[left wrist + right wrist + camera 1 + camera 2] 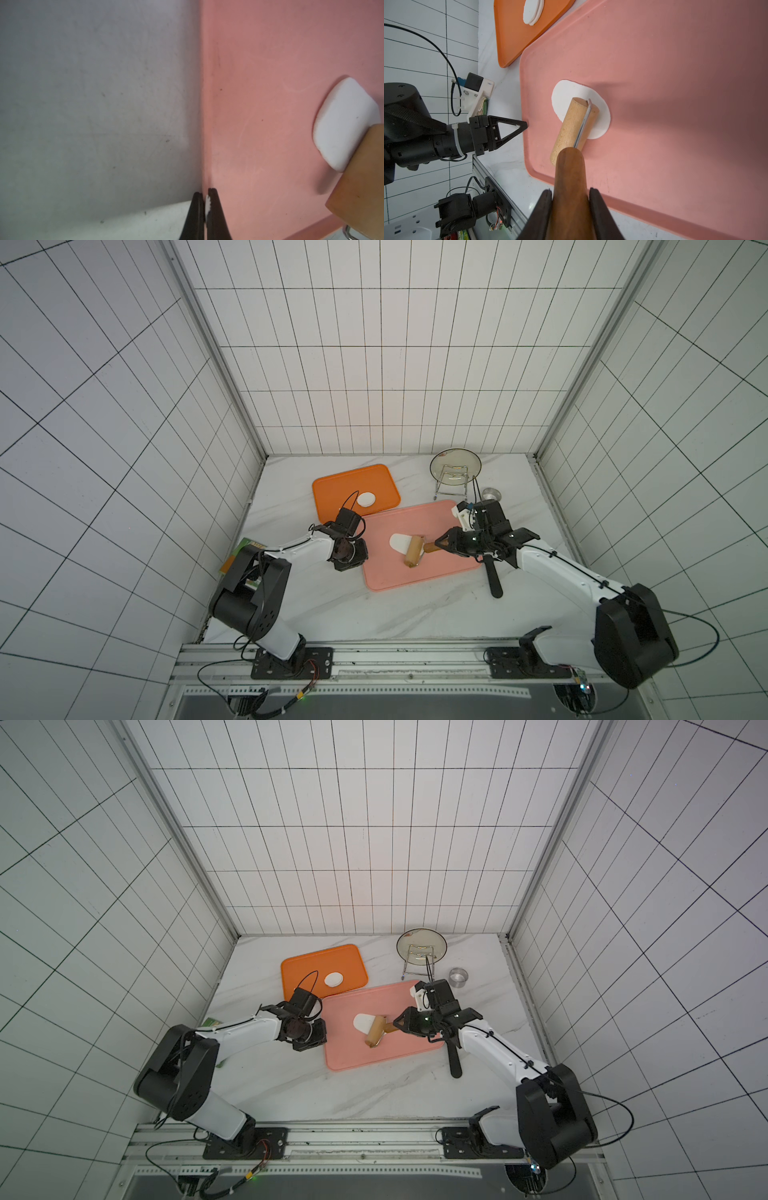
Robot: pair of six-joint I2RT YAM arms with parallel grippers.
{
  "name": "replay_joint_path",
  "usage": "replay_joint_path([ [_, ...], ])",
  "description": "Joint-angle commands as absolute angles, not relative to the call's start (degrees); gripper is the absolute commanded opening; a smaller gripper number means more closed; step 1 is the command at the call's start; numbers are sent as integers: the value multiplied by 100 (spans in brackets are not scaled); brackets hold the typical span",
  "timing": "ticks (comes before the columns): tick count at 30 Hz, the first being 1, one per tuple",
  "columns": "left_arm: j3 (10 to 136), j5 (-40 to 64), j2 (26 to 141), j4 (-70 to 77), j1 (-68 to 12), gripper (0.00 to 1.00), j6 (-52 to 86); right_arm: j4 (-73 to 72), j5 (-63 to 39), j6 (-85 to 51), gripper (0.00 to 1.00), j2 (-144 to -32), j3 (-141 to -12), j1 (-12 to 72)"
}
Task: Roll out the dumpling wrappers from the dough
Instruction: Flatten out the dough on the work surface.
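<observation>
Aluminium rail (pixel 415 659), marbled tabletop (pixel 332 614), dough (pixel 398 542) on pink tray (pixel 415 516), tiled walls (pixel 374 364)

roller (pixel 414 551) atop dough (pixel 397 541) on near tray (pixel 436 522), wrappers (pixel 367 499) on far tray (pixel 343 485)

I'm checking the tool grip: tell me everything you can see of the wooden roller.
The wooden roller has a pale cylindrical barrel, a thin metal bracket and a darker brown handle. The right gripper's fingers clamp the handle. The barrel lies on the flattened white dough, on the pink tray.
</observation>
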State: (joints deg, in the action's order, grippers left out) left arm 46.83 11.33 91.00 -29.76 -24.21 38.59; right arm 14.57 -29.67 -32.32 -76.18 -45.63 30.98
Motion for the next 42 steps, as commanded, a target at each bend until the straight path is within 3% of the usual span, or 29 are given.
replay_joint_path([
  [1, 4540, 651, 9488, -2813, -2443, 0, 3920, 1616, -2497, -2874, 0, -7852, -4524, 3283],
  [14, 4577, 643, 9510, -2838, -2452, 0, 3915, 1277, -2698, -3155, 0, -8575, -4221, 3044],
  [25, 4579, 624, 9458, -2882, -2350, 0, 3859, 2595, -2101, -2840, 0, -7923, -3885, 2379],
  [42, 4657, 659, 9624, -2834, -2632, 0, 3946, 2134, -1993, -2920, 0, -8631, -4129, 2815],
])
